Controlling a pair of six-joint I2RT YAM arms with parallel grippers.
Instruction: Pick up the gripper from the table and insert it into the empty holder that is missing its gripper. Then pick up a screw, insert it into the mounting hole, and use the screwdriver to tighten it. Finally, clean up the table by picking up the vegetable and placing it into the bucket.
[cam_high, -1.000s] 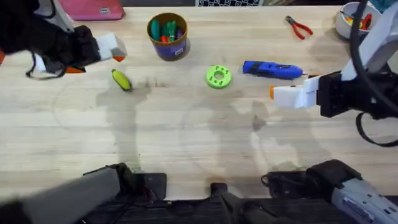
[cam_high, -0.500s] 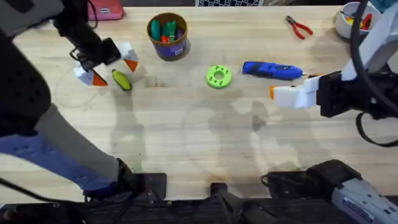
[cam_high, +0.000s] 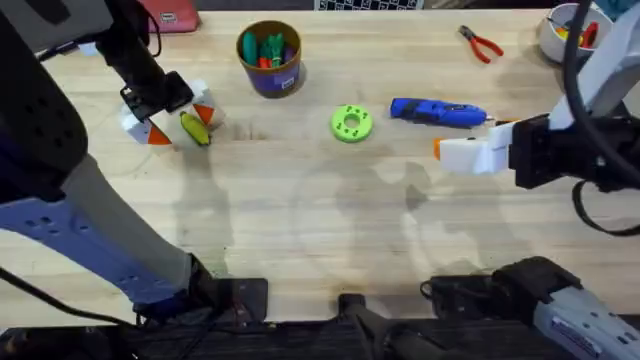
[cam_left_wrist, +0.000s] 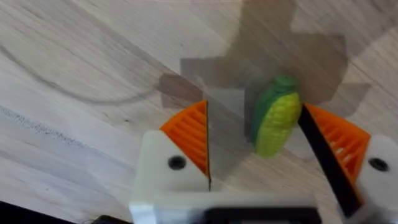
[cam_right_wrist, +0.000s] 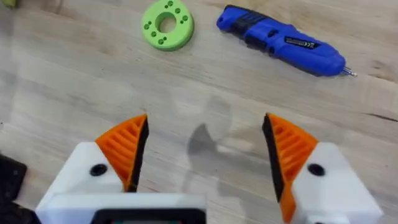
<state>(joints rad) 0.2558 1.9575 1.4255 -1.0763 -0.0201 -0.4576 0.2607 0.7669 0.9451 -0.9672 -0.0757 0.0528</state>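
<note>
The yellow vegetable (cam_high: 195, 129) with its green end lies on the table (cam_high: 300, 230) at the far left. My left gripper (cam_high: 178, 121) is open and straddles it. In the left wrist view the vegetable (cam_left_wrist: 277, 118) lies between the orange pads (cam_left_wrist: 189, 134), nearly against one of them, with a gap to the other. The bucket (cam_high: 270, 58) stands behind it to the right, holding green and orange pieces. The blue screwdriver (cam_high: 437, 112) lies right of centre. My right gripper (cam_high: 465, 152) hovers open just in front of it, holding nothing (cam_right_wrist: 205, 155). The loose gripper, holder and screw are out of view.
A green disc (cam_high: 351, 123) with holes lies between the vegetable and the screwdriver (cam_right_wrist: 280, 40). Red-handled pliers (cam_high: 481, 44) and a white bowl (cam_high: 570, 30) sit at the back right. A pink object (cam_high: 160, 15) lies at the back left edge.
My left arm swung in from the left and came down over the vegetable, its open fingers now on either side of it. The right arm stayed still.
</note>
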